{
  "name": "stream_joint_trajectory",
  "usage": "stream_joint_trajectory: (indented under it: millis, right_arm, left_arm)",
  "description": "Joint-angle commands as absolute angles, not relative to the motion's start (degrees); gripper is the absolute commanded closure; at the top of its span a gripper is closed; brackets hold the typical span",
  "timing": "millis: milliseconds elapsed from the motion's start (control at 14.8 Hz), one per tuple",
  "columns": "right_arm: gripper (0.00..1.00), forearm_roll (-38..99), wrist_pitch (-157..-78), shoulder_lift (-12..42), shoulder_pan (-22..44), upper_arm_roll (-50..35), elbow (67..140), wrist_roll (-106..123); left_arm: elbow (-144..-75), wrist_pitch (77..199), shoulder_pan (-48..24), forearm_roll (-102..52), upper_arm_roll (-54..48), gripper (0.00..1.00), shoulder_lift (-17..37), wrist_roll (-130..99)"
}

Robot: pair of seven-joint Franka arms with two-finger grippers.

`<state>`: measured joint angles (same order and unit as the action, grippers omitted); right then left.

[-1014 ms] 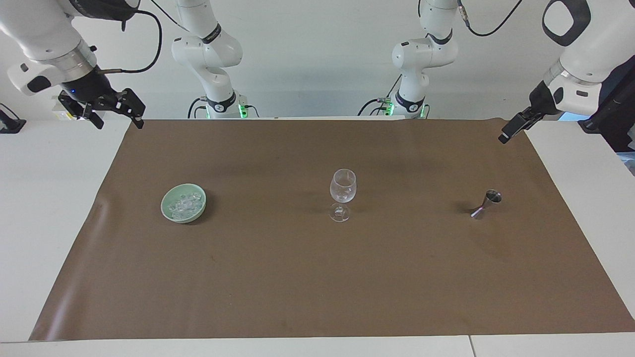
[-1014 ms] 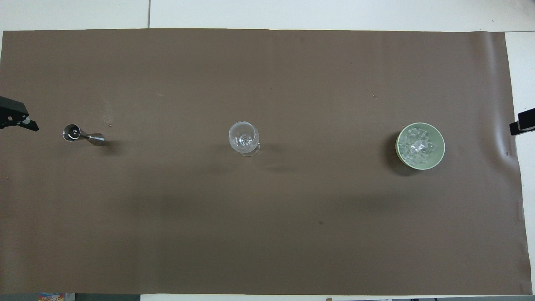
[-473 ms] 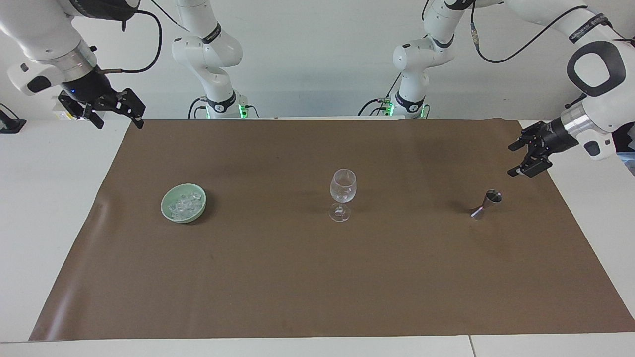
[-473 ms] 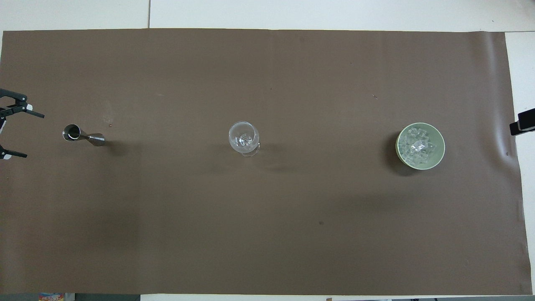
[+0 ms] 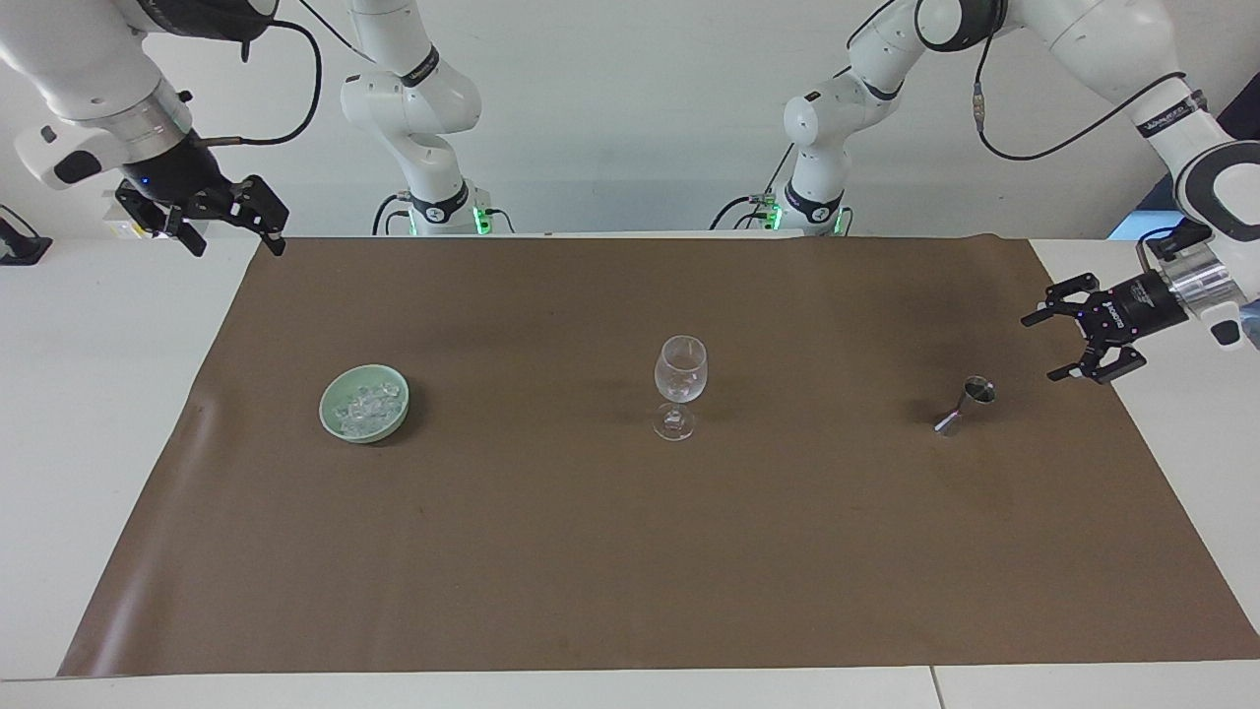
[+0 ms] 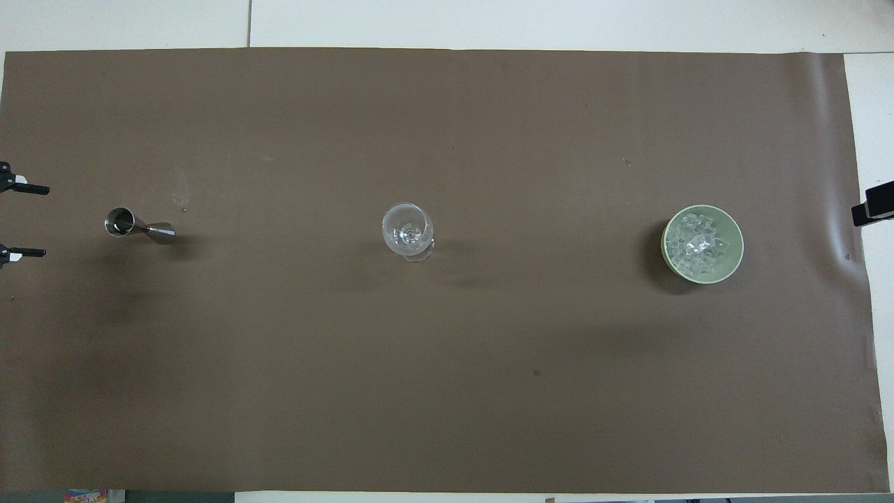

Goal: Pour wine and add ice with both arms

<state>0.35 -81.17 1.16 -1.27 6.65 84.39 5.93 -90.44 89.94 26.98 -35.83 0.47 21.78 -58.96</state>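
The left gripper (image 5: 1068, 345) hangs well above the left arm's end of the brown mat (image 5: 630, 551), with its two fingers (image 5: 1036, 318) spread wide apart and nothing between them. Just beside it, toward the middle of the table, stands the little metal measuring cup (image 5: 965, 405), shaped like two cones joined at a thin waist, and it looks upright. The fingers point slantwise down toward the cup but do not touch it. I think the step in hand is to grab this cup so the wine can be poured. To do it well, the gripper should slide in level, with one finger on each side of the thin waist, and close softly so the cup does not tip or spill. Further on from the cup, well apart, is the wine glass (image 5: 680, 386), standing tall with what may be one cube at its bottom. Well apart from the glass again, near the right arm's end, sits the green bowl (image 5: 343, 425) with the ice (image 5: 366, 408) piled in it. The right gripper (image 5: 202, 219) waits up in the air by that end of the mat, and its fingers look spread too, holding nothing.
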Motion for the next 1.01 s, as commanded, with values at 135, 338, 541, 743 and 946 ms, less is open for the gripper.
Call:
stream_joint_trajectory:
  millis: [135, 338, 541, 743, 946]
  right_arm:
    - [0.00, -0.09, -81.83, 0.26, -1.49, 6.33, 85.61, 5.19]
    - [0.00, -0.09, -81.83, 0.26, -1.49, 6.33, 85.61, 5.19]
    - [0.00, -0.09, -81.83, 0.26, -1.41, 6.33, 85.61, 5.19]
    - [0.00, -0.09, -81.83, 0.26, -1.41, 6.33, 85.61, 5.19]
    - [0.00, -0.09, -81.91, 0.26, -1.41, 6.33, 85.61, 5.19]
  left_arm:
    - [-94.90, 95.52, 33.29, -44.80, -0.26, 0.00, 28.82, -59.68]
    - [-105.08, 98.08, 34.01, -49.29, -0.62, 0.00, 25.94, -49.81]
    - [-112.93, 102.21, 33.14, -57.98, -0.53, 0.00, 23.29, -43.15]
    - [-115.66, 103.27, 32.61, -62.56, -0.62, 0.00, 22.50, -43.24]
    - [-117.15, 104.67, 31.91, -68.89, -0.62, 0.00, 22.06, -43.16]
